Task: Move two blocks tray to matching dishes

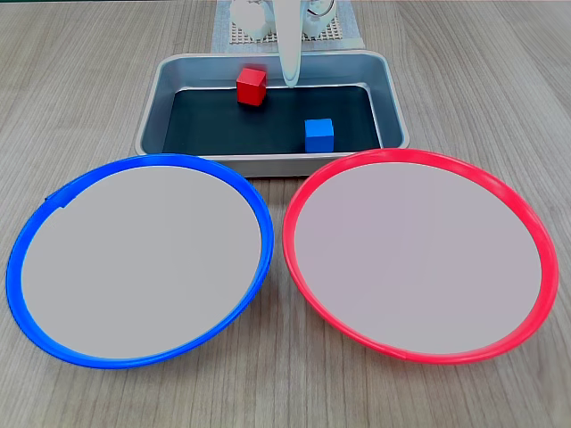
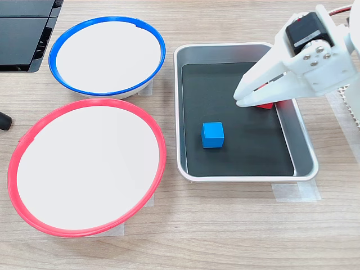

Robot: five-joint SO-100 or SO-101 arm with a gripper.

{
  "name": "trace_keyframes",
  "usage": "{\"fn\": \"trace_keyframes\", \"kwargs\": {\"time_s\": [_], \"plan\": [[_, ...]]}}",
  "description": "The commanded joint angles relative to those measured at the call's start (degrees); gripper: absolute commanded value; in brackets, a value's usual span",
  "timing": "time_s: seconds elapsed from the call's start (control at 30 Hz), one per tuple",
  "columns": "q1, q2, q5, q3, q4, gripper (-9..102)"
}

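Item: red block (image 1: pixel 252 86), small cube on the dark floor of the silver tray (image 1: pixel 268 164), toward the tray's far edge in a fixed view.

Item: blue block (image 2: pixel 212 134), same size, near the tray's opposite long edge, well apart from the red one.

Both likely light, rigid, flat-faced; best pinched across two opposite side faces, fingers straddling the cube.

Item: gripper (image 2: pixel 242 98), white, fingertips close together over the tray, just beside the red block, which peeks out beneath; holding nothing, jaws seemingly nearly closed.

Item: blue-rimmed dish (image 1: pixel 138 259) and red-rimmed dish (image 1: pixel 419 254), side by side along the tabletop beside the tray, both without blocks.
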Motion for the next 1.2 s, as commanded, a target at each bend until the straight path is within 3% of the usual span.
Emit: {"fn": "trace_keyframes", "kwargs": {"time_s": [0.0, 1.17], "plan": [[-0.3, 1.4, -0.4, 0.1, 0.0, 0], [-2.5, 1.5, -2.0, 0.1, 0.0, 0]]}}
